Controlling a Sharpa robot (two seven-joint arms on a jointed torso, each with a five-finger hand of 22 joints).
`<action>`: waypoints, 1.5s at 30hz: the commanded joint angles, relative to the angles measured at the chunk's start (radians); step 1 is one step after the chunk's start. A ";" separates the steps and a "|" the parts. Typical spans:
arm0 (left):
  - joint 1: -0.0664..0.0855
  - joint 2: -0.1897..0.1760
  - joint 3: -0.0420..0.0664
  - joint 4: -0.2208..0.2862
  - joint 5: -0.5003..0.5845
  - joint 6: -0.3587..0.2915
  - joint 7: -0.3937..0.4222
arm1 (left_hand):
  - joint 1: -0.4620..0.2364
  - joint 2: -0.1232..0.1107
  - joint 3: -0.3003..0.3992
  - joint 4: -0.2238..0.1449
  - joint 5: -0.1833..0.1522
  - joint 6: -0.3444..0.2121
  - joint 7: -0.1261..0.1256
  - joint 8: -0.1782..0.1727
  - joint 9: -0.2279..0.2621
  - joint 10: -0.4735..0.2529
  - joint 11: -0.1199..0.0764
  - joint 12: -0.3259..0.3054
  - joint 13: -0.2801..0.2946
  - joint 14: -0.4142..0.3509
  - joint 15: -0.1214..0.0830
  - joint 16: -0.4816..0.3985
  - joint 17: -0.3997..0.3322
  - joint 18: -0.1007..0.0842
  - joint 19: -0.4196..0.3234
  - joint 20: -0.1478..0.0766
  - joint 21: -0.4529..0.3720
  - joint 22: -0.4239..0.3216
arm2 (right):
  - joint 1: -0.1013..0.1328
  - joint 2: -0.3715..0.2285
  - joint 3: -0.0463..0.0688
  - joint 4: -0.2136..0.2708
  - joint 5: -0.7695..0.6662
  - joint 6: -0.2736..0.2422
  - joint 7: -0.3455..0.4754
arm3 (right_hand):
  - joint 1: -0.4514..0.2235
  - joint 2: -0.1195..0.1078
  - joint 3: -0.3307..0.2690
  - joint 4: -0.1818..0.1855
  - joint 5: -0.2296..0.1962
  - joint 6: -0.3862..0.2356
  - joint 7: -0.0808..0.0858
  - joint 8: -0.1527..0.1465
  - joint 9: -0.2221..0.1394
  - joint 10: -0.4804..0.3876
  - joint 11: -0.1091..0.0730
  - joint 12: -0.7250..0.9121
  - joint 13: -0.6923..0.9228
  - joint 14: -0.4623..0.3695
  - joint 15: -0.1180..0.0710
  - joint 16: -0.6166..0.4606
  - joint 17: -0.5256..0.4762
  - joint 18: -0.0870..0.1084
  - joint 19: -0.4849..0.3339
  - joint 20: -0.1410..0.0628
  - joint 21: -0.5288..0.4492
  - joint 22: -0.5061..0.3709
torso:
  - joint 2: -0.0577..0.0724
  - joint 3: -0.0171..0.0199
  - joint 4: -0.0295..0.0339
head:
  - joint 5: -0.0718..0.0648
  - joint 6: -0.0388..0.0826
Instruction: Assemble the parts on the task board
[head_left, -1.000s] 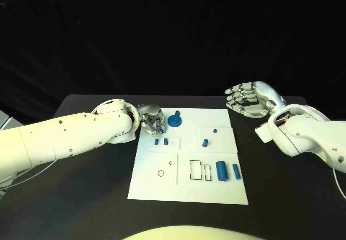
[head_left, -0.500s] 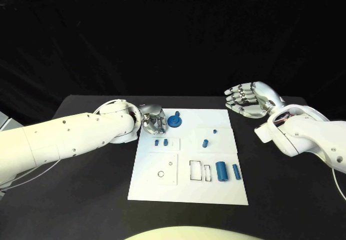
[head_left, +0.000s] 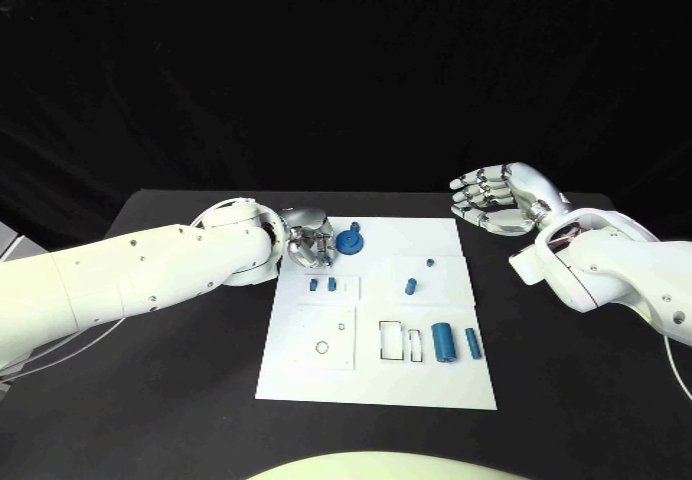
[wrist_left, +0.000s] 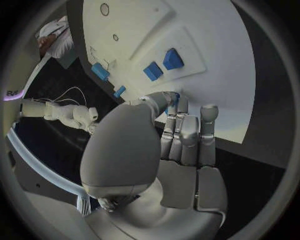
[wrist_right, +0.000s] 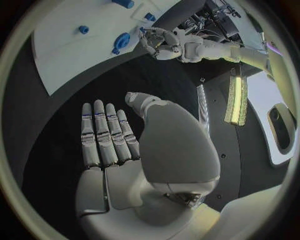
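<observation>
The white task board (head_left: 378, 382) lies in the middle of the table. My left hand (head_left: 307, 245) hovers at its far left corner, right beside a round blue part (head_left: 349, 241) with a knob. In the left wrist view a bit of blue (wrist_left: 176, 95) shows between the thumb tip and a fingertip, so this hand pinches a small blue part. Two small blue blocks (head_left: 323, 285) lie just nearer on the board. My right hand (head_left: 498, 198) is raised beyond the board's far right corner, fingers apart and holding nothing.
A blue peg (head_left: 411, 287) and a smaller blue piece (head_left: 430, 264) stand in the board's right panel. Two blue cylinders (head_left: 443, 342) lie near the front beside rectangular slots (head_left: 392, 340). Black table (head_left: 173, 400) surrounds the board.
My left hand has edged slightly toward the far side, closer to the round blue part. The right hand has stayed put.
</observation>
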 joint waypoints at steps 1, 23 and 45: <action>0.000 0.004 -0.001 0.002 -0.006 0.015 0.005 | -0.010 0.001 0.006 -0.002 -0.002 0.006 -0.003 0.003 0.002 0.008 0.002 -0.005 0.000 0.005 0.001 0.007 -0.001 -0.015 -0.001 0.000 -0.005 -0.001 | 0.000 0.001 0.000 -0.001 -0.006 0.016 0.001 | -0.010 -0.002 -0.001 -0.003 0.006 0.006 0.068 -0.004 -0.001 0.003 0.001 -0.004 -0.001 0.003 0.001 -0.004 -0.002 0.010 -0.006 0.001 -0.004 -0.001 | 0.000 -0.0003 -0.0001 | -0.001 0.000; 0.000 0.003 -0.002 0.003 -0.016 0.052 -0.007 | -0.011 0.001 0.006 -0.003 -0.004 0.006 -0.004 0.003 0.003 0.009 0.001 -0.007 0.000 0.001 0.001 0.005 -0.008 -0.014 -0.006 0.000 -0.010 -0.006 | -0.001 0.002 0.000 -0.003 -0.006 0.021 -0.003 | -0.012 -0.002 -0.002 -0.003 0.005 0.006 0.069 -0.005 -0.002 0.003 0.002 -0.005 -0.001 0.003 0.001 -0.006 -0.003 0.011 -0.003 0.001 -0.003 -0.003 | 0.000 -0.0001 -0.0001 | -0.002 -0.007; 0.000 0.003 -0.002 0.009 -0.004 0.029 0.000 | -0.017 0.003 0.004 -0.007 -0.006 0.015 -0.008 0.006 0.008 0.019 -0.003 -0.007 0.004 0.003 -0.001 0.007 -0.003 -0.015 -0.003 -0.001 -0.010 -0.005 | -0.003 0.002 0.000 -0.004 -0.006 0.022 -0.003 | -0.014 -0.002 -0.003 -0.002 0.005 0.006 0.069 -0.006 -0.002 0.003 0.002 -0.005 -0.001 0.003 0.001 -0.006 -0.004 0.011 -0.002 0.001 -0.002 -0.004 | 0.000 -0.0002 -0.0003 | -0.003 -0.006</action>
